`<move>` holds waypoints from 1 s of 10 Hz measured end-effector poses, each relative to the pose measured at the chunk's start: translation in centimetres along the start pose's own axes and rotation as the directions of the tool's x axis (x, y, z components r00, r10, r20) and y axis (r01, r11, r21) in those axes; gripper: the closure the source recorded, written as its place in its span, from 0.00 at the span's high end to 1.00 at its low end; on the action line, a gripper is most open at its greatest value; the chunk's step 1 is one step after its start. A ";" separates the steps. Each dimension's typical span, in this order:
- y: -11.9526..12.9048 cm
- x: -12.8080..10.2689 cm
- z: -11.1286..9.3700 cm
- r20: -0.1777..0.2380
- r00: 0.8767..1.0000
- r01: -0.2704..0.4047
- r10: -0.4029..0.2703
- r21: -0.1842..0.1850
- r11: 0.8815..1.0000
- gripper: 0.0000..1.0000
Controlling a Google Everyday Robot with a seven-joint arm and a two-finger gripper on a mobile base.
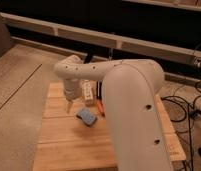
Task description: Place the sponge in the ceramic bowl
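The blue sponge [87,117] lies flat on the wooden table [59,145], near its middle. My gripper [68,106] hangs pointing down just left of the sponge and a little behind it, not touching it. The wide white arm [129,110] sweeps across the right half of the view. The ceramic bowl is hidden behind that arm.
A small white bottle [87,91] stands just behind the sponge. An orange stick-like item [100,108] lies to the sponge's right, against the arm. Grey floor [16,85] lies left of the table, a dark wall with a rail [54,30] behind, and cables [194,107] at the right.
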 end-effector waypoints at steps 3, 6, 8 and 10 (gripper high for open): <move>0.0 0.0 0.0 0.001 1.000 0.002 -0.002 0.001 1.000 0.65; -0.6 0.2 0.5 -0.027 0.999 0.037 -0.035 0.081 0.996 0.65; -0.7 0.5 0.8 -0.063 0.995 0.080 -0.072 0.134 0.988 0.65; -0.9 1.1 1.7 -0.098 0.990 0.112 -0.098 0.149 0.982 0.65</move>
